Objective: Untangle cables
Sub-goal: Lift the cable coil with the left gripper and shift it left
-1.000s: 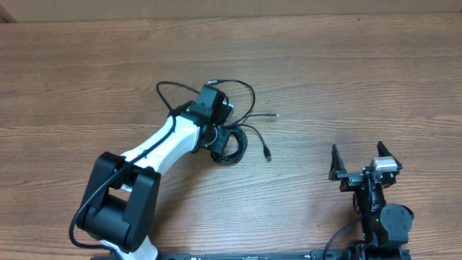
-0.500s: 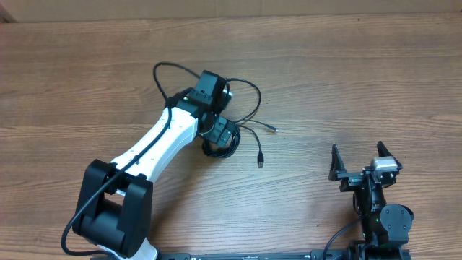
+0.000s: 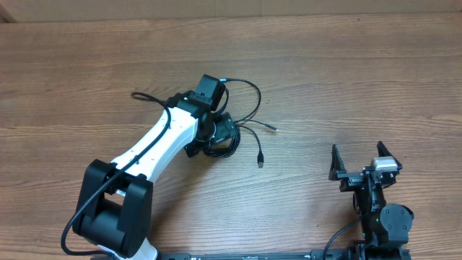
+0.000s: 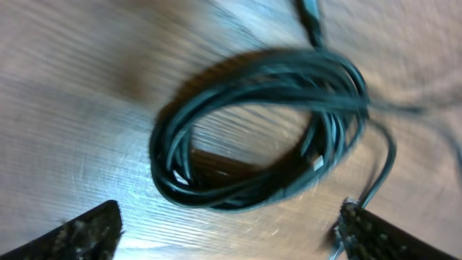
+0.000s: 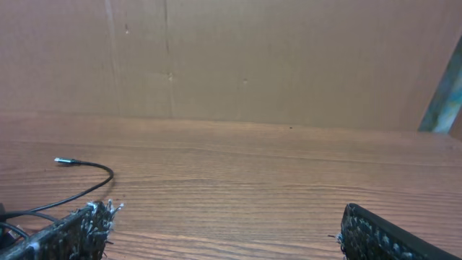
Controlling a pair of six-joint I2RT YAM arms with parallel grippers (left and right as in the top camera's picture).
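Observation:
The cables [image 3: 225,151] lie as a black coil on the wooden table, partly under my left gripper [image 3: 216,133]. Loose ends with plug tips [image 3: 260,160] trail off to the right of the coil. In the left wrist view the coil [image 4: 260,130] fills the middle, blurred, just beyond my left gripper [image 4: 231,232], which is open with only bare wood between its fingers [image 4: 79,235]. A thin strand passes beside its right finger [image 4: 382,232]. My right gripper [image 3: 357,155] stands open near the front right, apart from the cables. In its own view the right gripper [image 5: 227,232] is empty.
A silver-tipped cable end [image 5: 65,161] lies left of the right gripper, curving back toward its left finger [image 5: 68,235]. A brown cardboard wall [image 5: 253,58] closes off the far edge of the table [image 3: 346,65].
My left gripper has opened and let go of the cables. Its wrist turned and rose slightly, and the coil and loose ends shifted a little. The right arm has not moved.

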